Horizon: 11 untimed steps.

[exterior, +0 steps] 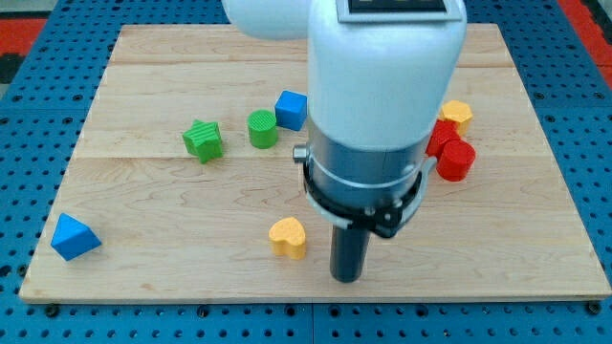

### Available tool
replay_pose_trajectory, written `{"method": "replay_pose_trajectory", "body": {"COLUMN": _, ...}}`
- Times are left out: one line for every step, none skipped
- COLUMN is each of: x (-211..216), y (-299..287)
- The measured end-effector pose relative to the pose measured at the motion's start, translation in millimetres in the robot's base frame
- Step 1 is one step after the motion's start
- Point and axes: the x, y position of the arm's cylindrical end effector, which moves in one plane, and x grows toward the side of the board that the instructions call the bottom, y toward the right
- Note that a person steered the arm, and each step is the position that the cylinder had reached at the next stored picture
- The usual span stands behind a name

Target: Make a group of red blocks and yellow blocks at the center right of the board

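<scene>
My tip (pixel 347 278) rests on the board near the view's bottom, just right of the yellow heart block (pixel 287 236). At the view's right a red cylinder (pixel 456 161) sits against a red star block (pixel 440 138), which is partly hidden behind the arm. A yellow block (pixel 458 113) lies just above them, touching the red star.
A blue cube (pixel 291 110), a green cylinder (pixel 262 128) and a green star block (pixel 203 139) sit left of centre. A blue triangular block (pixel 73 237) lies at the bottom left corner. The arm's white body covers the board's upper middle.
</scene>
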Motion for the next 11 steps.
{"method": "replay_pose_trajectory", "body": {"x": -21.5, "y": 0.0}}
{"method": "replay_pose_trajectory", "body": {"x": 18.3, "y": 7.6}}
{"method": "replay_pose_trajectory", "body": {"x": 31.5, "y": -9.3}}
{"method": "replay_pose_trajectory", "body": {"x": -1.5, "y": -69.7}}
{"method": "replay_pose_trajectory", "body": {"x": -17.1, "y": -39.1}}
{"method": "replay_pose_trajectory", "body": {"x": -13.0, "y": -26.0}}
{"method": "replay_pose_trajectory", "body": {"x": -5.8, "y": -26.0}}
{"method": "replay_pose_trajectory", "body": {"x": -4.5, "y": -26.0}}
{"method": "replay_pose_trajectory", "body": {"x": -4.4, "y": -26.0}}
{"method": "replay_pose_trajectory", "body": {"x": -3.6, "y": -26.0}}
{"method": "replay_pose_trajectory", "body": {"x": -3.6, "y": -24.3}}
